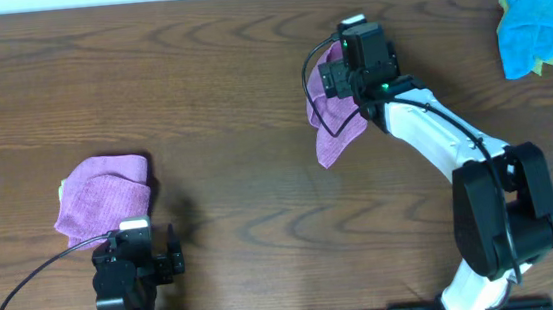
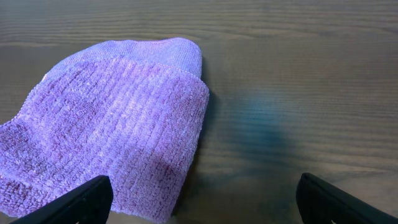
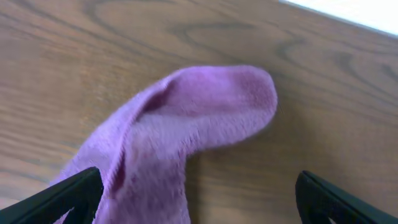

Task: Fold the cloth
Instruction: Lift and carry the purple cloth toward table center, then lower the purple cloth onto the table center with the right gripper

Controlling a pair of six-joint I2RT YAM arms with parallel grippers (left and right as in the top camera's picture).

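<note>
left jaws spread | right jaws spread over rumpled cloth [image 3: 205,118], apparently not gripping it

magenta cloth [image 1: 336,142], ribbed lilac cloth [image 1: 104,195], brown wood-grain table [image 1: 200,81]

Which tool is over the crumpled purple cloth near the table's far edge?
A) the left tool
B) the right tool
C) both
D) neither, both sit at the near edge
B: the right tool hangs over the crumpled purple cloth with its jaws wide apart, while the left tool is at the near edge beside the folded purple cloth.
</note>
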